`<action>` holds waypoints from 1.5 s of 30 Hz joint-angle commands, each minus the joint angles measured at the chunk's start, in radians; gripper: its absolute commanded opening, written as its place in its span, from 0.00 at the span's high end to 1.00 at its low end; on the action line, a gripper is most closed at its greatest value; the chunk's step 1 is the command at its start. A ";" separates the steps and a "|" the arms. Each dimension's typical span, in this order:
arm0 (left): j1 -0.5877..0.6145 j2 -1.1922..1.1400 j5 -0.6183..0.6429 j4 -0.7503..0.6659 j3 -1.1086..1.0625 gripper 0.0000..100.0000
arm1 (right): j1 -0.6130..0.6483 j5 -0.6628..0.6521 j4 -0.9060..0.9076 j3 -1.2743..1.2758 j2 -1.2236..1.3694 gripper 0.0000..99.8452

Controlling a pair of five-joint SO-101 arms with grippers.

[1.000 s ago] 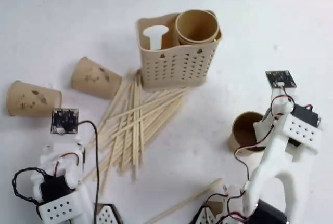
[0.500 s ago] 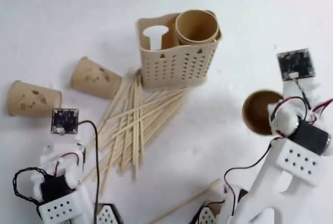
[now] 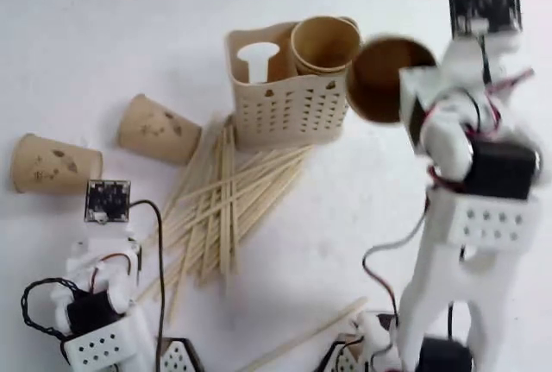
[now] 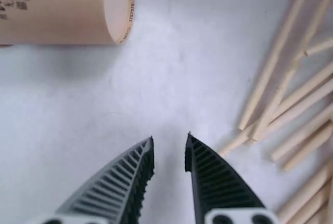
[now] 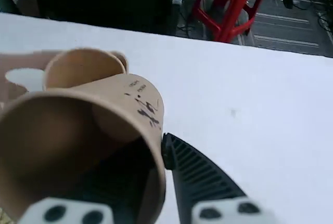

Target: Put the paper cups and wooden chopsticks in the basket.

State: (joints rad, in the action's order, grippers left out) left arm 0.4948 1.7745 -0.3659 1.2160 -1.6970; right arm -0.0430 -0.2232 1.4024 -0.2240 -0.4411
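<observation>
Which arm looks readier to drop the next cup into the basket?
Right. Its jaws hold a cup raised beside the basket; the left jaws hang open and empty low over the table, by a fallen cup.

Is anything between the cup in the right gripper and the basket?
Nothing visible stands between them. The cup hangs beside the basket, whose nearer compartment already holds stacked cups.

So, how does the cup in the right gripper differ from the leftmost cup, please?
The held cup hangs by the basket in the right gripper; the leftmost cup lies free on the table. The held cup shows its mouth, the leftmost its side. Both are paper.
</observation>
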 commanded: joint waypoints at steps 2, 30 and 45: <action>0.004 -0.004 -0.012 0.008 0.000 0.88 | 0.071 0.103 0.007 -0.285 0.199 0.98; 0.004 -0.004 -0.012 0.008 0.000 0.88 | 0.159 0.140 0.064 -0.546 0.599 0.76; 0.004 -0.004 -0.012 0.008 0.000 0.88 | 0.166 0.138 -0.170 -0.591 0.610 0.66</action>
State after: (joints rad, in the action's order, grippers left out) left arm 0.4948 1.7745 -0.3659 1.2160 -1.6970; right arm 0.1181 -0.0898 1.3349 -0.7718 0.1741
